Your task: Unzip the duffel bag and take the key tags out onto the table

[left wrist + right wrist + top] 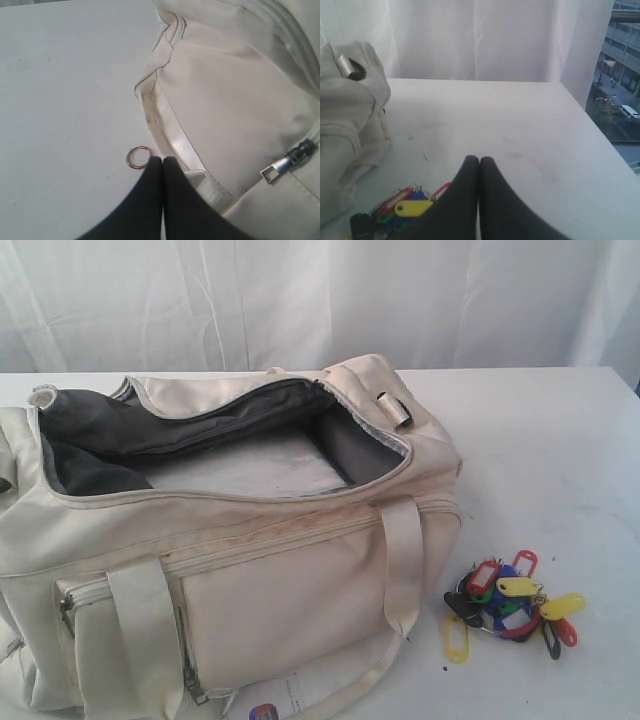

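Big cream fabric duffel bag [280, 590] w/ grey zips is sitting unzipped, mouth gaping, toward the white worktop's [540, 440] near left corner. The bunch of coloured plastic key tags [510, 605] on metal rings is lying on the worktop just beside the bag's right end, by the near edge. L claw [162, 161] & R claw [479, 161] are both hanging clenched, empty. Tags are prob. handling light, loose, slippery, so pinching at the ring cluster is looking safest.

Looks like a staged test room high in a city building: a wide white desk [530, 130] beneath the right hand [479, 159], white curtains [470, 40] beyond it, and beside it a window [620, 75] overlooking a street [616, 131] with cars [628, 111] below.
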